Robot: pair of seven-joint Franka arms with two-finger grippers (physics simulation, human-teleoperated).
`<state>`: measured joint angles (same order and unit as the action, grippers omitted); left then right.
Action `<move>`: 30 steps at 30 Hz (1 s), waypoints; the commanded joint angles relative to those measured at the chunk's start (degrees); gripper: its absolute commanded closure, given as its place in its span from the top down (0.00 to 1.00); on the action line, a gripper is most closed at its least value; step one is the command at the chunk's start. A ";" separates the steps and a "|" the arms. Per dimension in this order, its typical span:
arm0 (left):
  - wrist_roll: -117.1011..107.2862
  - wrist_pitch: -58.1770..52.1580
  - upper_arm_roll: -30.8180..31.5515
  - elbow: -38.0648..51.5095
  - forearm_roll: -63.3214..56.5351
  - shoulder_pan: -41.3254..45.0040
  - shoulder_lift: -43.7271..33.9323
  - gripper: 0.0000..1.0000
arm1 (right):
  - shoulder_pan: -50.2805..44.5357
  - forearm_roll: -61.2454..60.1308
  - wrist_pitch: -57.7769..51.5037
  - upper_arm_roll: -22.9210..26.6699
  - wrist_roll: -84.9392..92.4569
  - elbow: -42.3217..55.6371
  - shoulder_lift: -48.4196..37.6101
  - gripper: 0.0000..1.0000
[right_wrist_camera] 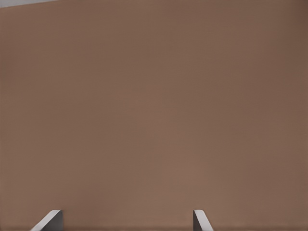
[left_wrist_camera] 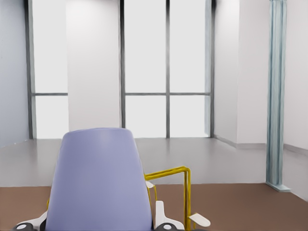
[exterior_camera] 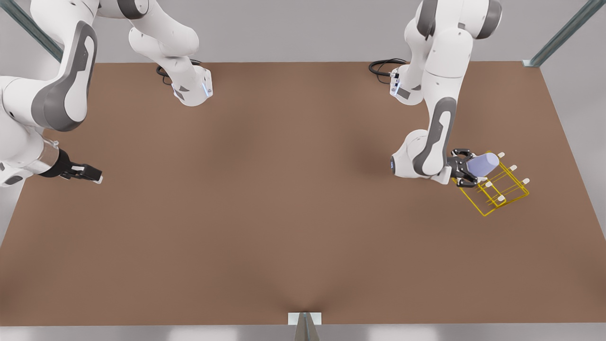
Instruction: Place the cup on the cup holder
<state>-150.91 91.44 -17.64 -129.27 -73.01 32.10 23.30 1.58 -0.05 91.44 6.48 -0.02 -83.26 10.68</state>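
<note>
**Cup held sideways over the rack, ready for a prong**

The left claw is on the front view's right, clamped on the cup. The cup lies nearly level in the grip, clear of the counter, with one end gripped and the other pointing away over the cup holder. The left wrist view shows the cup close up, its lavender wall standing between the claw's fingertips, and yellow wire of the cup holder just beyond it.

Holding the cup sideways probably serves to bring its open end round toward one of the white-capped prongs, so it can be slipped over a prong rather than stood on the counter. From the front view I cannot tell whether the cup touches any prong yet or merely hangs above them. The cup holder itself sits on the counter near the far right edge in that view.

The right claw waits at the front view's left, well apart from the work; its fingers stand apart over bare counter, holding nothing.
</note>
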 commanded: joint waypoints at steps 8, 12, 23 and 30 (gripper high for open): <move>-5.10 -1.00 -1.26 -0.02 -3.27 -0.02 -0.53 0.80 | 0.01 -0.04 0.15 0.02 -0.15 0.03 -0.05 1.00; -5.98 -0.74 -1.96 -0.46 -4.59 -0.11 -0.01 0.80 | 0.09 -0.04 0.15 0.02 0.11 0.03 -0.05 1.00; -8.17 -0.12 -2.76 -0.99 -9.51 -2.65 2.72 0.80 | 0.09 -0.04 -0.29 0.02 0.20 0.12 -0.22 1.00; -8.26 -0.12 -2.84 -1.25 -10.83 -3.53 2.63 0.80 | 0.09 -0.13 -0.21 0.02 0.46 0.12 -0.22 1.00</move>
<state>-156.63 91.38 -20.45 -130.52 -82.99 28.56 25.92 1.67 -0.12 91.23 6.48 0.15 -83.17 10.53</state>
